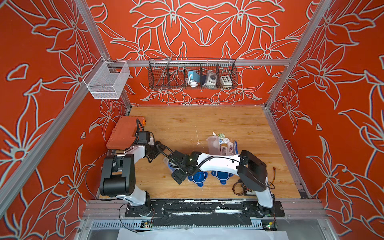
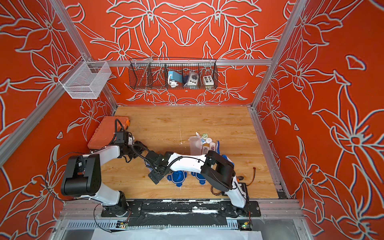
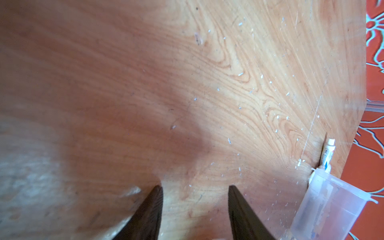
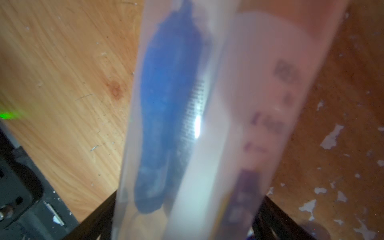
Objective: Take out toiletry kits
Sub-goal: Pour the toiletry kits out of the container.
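Blue toothbrush (image 4: 166,124) and white labelled bottle (image 4: 259,93) blur inside clear tub (image 4: 216,31).

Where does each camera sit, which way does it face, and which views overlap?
Top views: high over the front edge, facing down toward the back wall; left arm and right arm reach over the table.
Left wrist: looks down past the left gripper, jaws apart, at bare table and a clear tub.
Right wrist: looks along the right gripper, jaws either side of a second tub holding a blue toothbrush.
Shared: the clear tub shows in the left wrist view and both top views.
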